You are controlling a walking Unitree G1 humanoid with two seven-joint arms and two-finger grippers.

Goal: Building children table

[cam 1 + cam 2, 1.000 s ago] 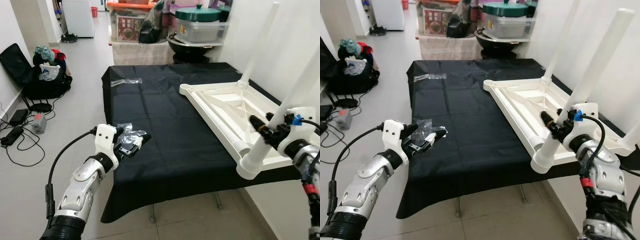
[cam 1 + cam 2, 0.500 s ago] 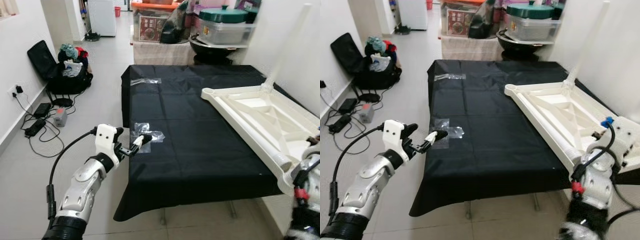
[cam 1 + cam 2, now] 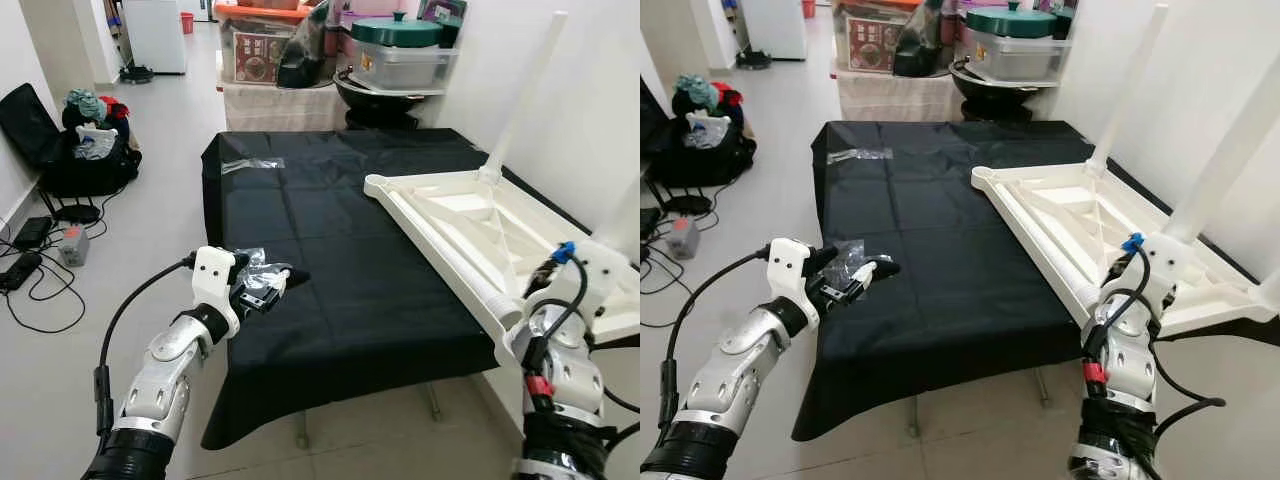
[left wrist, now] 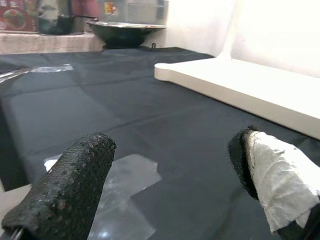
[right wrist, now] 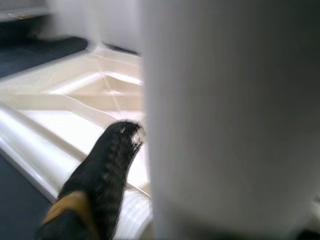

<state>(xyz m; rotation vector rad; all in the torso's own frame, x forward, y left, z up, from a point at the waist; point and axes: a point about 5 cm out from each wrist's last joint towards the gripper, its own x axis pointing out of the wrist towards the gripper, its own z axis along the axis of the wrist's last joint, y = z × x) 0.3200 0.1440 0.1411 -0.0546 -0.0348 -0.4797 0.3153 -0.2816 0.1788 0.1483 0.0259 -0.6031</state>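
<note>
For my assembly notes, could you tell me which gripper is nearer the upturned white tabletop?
Right. The right gripper sits at the upturned white tabletop's near corner, beside a leg; the left gripper hovers across the black cloth, above strips of clear tape.

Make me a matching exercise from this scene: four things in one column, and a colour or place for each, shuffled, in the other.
Column one:
1. upturned table top
2. cloth
3. lid on the grey tub
4. black bag

Column two:
A. green
B. on the floor by the wall
C. white
D. black, draped over the work surface

Pairs: 1-C, 2-D, 3-A, 4-B
</note>
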